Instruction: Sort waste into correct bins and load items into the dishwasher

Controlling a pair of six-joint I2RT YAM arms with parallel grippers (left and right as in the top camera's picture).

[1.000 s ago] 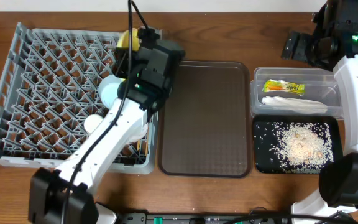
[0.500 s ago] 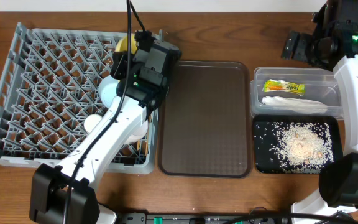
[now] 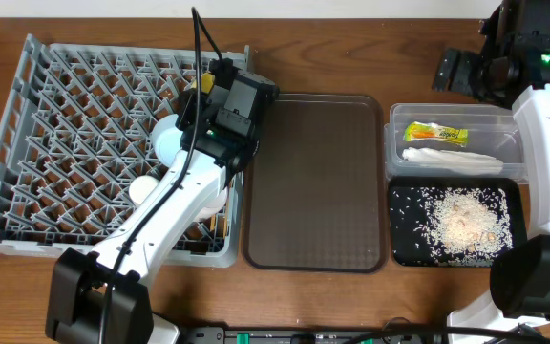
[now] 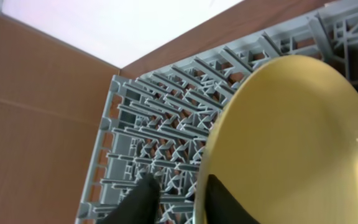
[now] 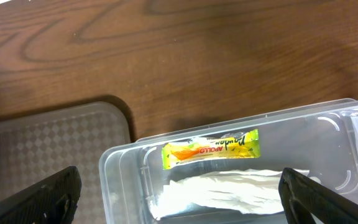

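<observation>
My left gripper [image 3: 220, 91] [image 4: 182, 199] is opening around the rim of the round yellow plate [image 4: 291, 137], which is on edge over the right rear part of the grey dish rack [image 3: 65, 124] [image 4: 154, 137]. From overhead only a sliver of the plate [image 3: 202, 84] shows beside the gripper. A light blue bowl [image 3: 167, 139] and a white round dish [image 3: 143, 188] sit in the rack beside my left arm. My right gripper [image 3: 471, 72] [image 5: 179, 199] is open and empty, high above the clear tub [image 3: 394, 115] [image 5: 117, 168]. The tub holds the green-and-orange wrapper [image 3: 435, 134] [image 5: 210, 148] and the white napkin [image 3: 452, 158] [image 5: 229, 190].
The black tray [image 3: 399, 244] in front of the tub holds the loose rice [image 3: 461, 222]. The dark brown serving tray [image 3: 315, 182] [image 5: 42, 143] lies between the rack and the bins. My left arm stretches across the rack's front right corner.
My left gripper has moved a little toward the front with the plate, and less of the yellow plate now shows from overhead. The right arm has not moved.
</observation>
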